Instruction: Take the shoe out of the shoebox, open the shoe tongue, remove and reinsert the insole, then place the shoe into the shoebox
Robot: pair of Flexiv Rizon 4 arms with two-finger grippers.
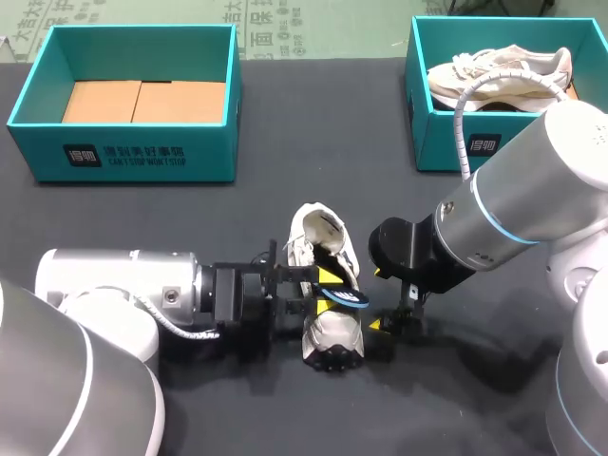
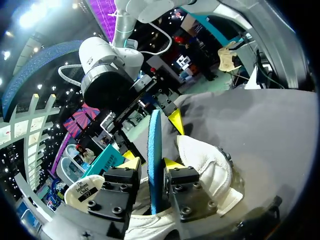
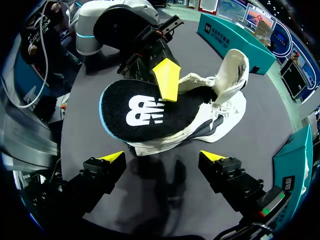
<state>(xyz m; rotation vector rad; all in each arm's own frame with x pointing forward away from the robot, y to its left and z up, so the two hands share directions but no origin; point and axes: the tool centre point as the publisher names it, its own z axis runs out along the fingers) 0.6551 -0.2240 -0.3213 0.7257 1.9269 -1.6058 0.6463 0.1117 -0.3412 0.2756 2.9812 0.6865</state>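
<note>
Head view — insole in left gripper

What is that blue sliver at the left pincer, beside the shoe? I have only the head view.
Observer: It is the insole. The left wrist view shows it clamped edge-on in the left pincer.
Operator: Which face of it is up?
Observer: In the right wrist view its black top, with a white logo, faces that camera and lies across the shoe.
Operator: Is the right pincer holding anything?
Observer: No. The right wrist view shows the right pincer open and empty, short of the shoe.
</note>
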